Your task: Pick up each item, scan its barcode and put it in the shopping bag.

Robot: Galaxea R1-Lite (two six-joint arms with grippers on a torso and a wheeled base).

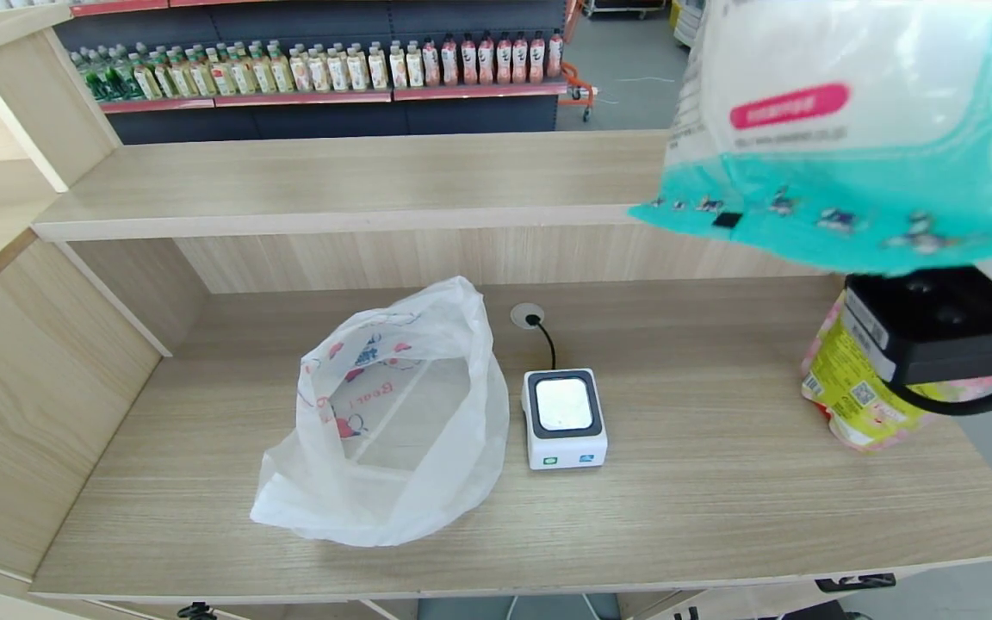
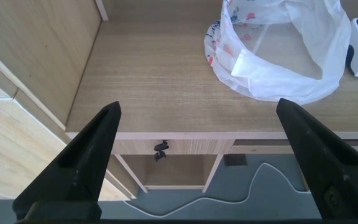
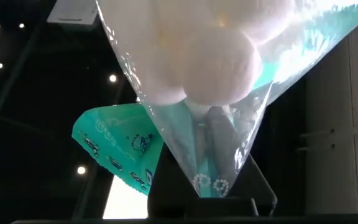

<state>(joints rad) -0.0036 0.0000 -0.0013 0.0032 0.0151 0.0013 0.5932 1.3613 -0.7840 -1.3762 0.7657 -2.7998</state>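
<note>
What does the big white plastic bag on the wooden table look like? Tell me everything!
The thin, see-through white plastic shopping bag is crinkly, with red and blue pictures printed on it. It sits slumped on the light wooden counter, its mouth wide open and facing up. Nothing shows inside. A small white barcode scanner sits close beside it.

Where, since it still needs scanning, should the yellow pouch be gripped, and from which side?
Probably pinch the yellow pouch across its upper part, coming from above: it stands roughly upright near the counter's right edge. Its top is hidden behind the right arm, so that's tentative.
</note>
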